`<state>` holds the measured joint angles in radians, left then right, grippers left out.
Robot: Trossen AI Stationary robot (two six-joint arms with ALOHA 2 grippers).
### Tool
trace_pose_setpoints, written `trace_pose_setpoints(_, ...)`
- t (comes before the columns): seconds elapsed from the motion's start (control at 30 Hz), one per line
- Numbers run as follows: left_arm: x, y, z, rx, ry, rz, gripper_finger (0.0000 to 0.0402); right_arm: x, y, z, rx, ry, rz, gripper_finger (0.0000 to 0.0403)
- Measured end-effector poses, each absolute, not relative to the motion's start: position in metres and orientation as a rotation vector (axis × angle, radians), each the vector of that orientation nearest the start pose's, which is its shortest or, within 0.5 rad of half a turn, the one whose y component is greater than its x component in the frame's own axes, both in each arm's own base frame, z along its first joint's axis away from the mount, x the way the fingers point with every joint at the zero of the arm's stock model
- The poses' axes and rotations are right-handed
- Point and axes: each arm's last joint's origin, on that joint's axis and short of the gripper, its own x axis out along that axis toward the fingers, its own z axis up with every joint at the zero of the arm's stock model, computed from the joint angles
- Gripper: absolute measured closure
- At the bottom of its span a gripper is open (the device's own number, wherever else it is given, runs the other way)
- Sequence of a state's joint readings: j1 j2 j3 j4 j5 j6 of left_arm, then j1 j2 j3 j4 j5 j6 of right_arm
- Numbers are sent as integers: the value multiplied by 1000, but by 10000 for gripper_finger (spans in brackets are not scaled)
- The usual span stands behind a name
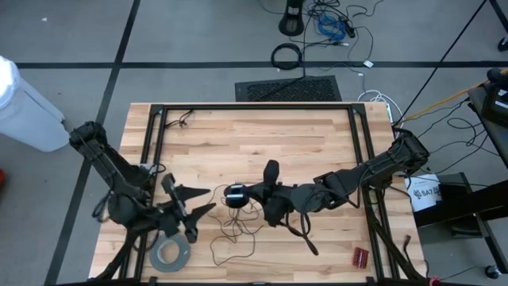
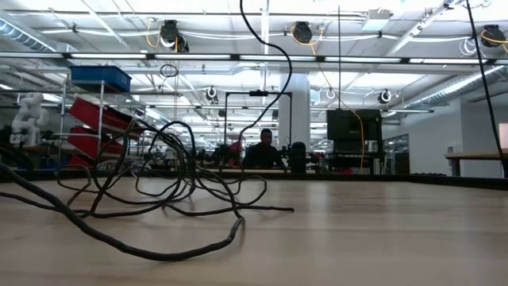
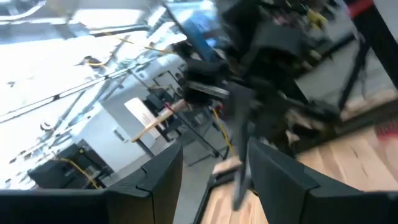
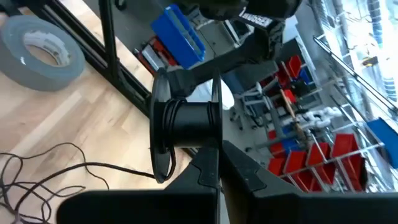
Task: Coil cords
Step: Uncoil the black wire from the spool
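Loose thin dark wire (image 2: 151, 179) fills the near foreground of the low view, its loops and a trailing end lying on the wooden table (image 2: 381, 238); neither arm enters that view, and a seated person far behind is too small to make out. Item, cord: from above, the wire (image 1: 238, 230) sprawls in slack loops at about 6 o'clock of the table centre, running up to a small black spool (image 1: 236, 195). Item, spool: in the right wrist view the spool (image 4: 186, 121) shows two thin round flanges with dark wire wound on its core, one strand (image 4: 74, 168) leaving it across the wood; part of it is hidden behind the fingers. Item, right gripper (image 1: 248, 193): at table centre, fingers (image 4: 208, 168) pressed together at the spool's edge, apparently pinching a flange, though the contact itself is masked. Item, left gripper (image 1: 200, 201): at 9 o'clock of the spool, near but apart from it, fingers (image 3: 273, 174) spread with nothing between them; its wrist view is motion-blurred and shows little else clearly. Item, grey tape roll (image 1: 171, 254): flat on the table at 7 o'clock, just beside the left arm, also seen in the right wrist view (image 4: 40, 43). Item, small red object (image 1: 361, 256): at 4 o'clock, kind not legible.
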<state>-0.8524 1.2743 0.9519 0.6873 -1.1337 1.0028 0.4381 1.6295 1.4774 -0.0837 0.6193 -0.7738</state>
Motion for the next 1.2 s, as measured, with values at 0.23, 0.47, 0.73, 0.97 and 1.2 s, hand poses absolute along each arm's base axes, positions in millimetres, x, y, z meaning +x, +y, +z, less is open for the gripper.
trace_pose_setpoints(0.23, 209, -180, 346, 776, 57, 305, 212, 347, 145, 367, -860, 261, -72, 403)
trace_pose_setpoints(0.47, 214, -177, 343, 754, 51, 258, 212, 347, 145, 367, -845, 264, -72, 403)
trace_pose_setpoints(0.73, 215, -176, 342, 755, 55, 253, 215, 346, 145, 364, -842, 287, -64, 403)
trace_pose_setpoints(0.97, 220, -176, 334, 818, 84, 187, 228, 346, 145, 362, -835, 306, -60, 403)
trace_pose_setpoints(1.2, 220, -175, 334, 815, 86, 197, 229, 346, 145, 362, -836, 308, -59, 403)
